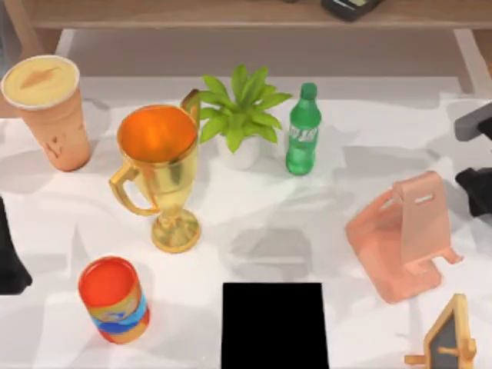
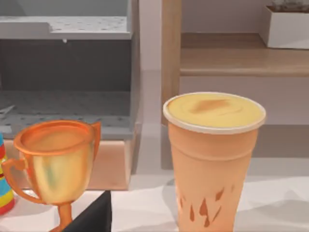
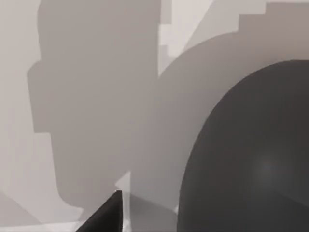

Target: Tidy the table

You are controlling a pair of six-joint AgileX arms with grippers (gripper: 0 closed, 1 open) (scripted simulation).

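A: What is sitting on the table (image 1: 254,223) right now?

B: The white tabletop is filling most of the top view, below a brown wooden shelf (image 1: 231,14) running along the upper edge. At the upper left of the frame a tall orange cup (image 1: 48,111) with a cream lid is standing upright. Just right of it a gold trophy (image 1: 160,173) is standing upright too, its orange inside showing.

A: And behind the trophy?

B: A small potted plant (image 1: 242,115) is standing at upper centre, with a green bottle (image 1: 302,131) just beside it on the right. At lower left a red can (image 1: 114,300) with a blue band is standing. A black rectangle (image 1: 274,326) is lying flat at the bottom centre. A pink phone stand (image 1: 406,234) is sitting at the right, and a small wooden chalkboard (image 1: 448,346) is peeking in at the lower right corner.

A: Where are the arms?

B: The left gripper (image 1: 9,254) is sitting as a dark shape at the left edge, and its wrist view is looking at the cup and trophy. The right gripper (image 1: 477,161) is sitting at the right edge, above the phone stand.

A: Jaws wide or narrow?

B: I cannot tell for either one.
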